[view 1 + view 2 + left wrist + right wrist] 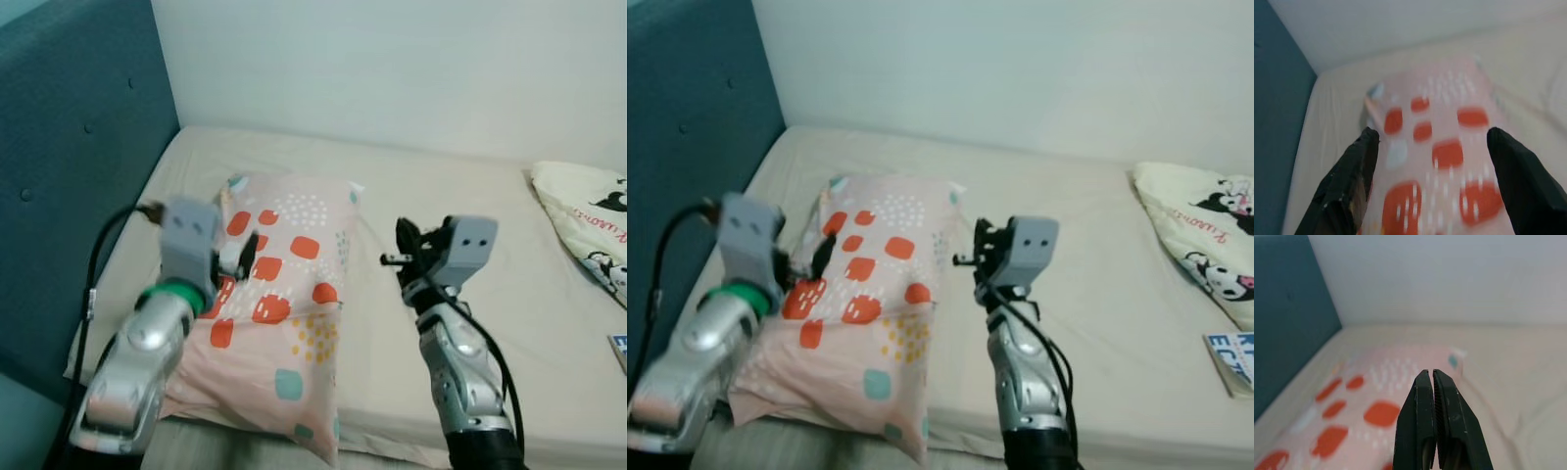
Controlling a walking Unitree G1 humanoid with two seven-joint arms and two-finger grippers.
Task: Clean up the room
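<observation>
While raised over the near half of the pink pillow (284, 294), fingers of the left gripper (1432, 147) spread wide apart, holding nothing, poised above the orange blotches near the pillow's 9 o'clock edge. Beside the pillow's 3 o'clock edge, right gripper (1432, 406) with its two black fingers pressed flat together, nothing between them, held above bare sheet.

Laid lengthwise on the bed (441, 196), running from 12 o'clock down to 6 o'clock, with the pillow's near corner drooping over the mattress's front edge. Narrow strip of sheet between the pillow's left side and the teal headboard panel (69, 166) at 9 o'clock, so tight room there. Far more free sheet toward 3 o'clock, between the pillow and a cream cartoon-print cushion (1205, 240) lying well apart at the bed's right side. Open sheet too at 12 o'clock, between the pillow's far end and the pale wall (392, 69).

At about 4 o'clock, near the front-right edge of the mattress, corner of a blue-and-white booklet (1232, 360), cut off by the frame. Black cable (103, 245) looping off the left wrist toward the headboard side.
</observation>
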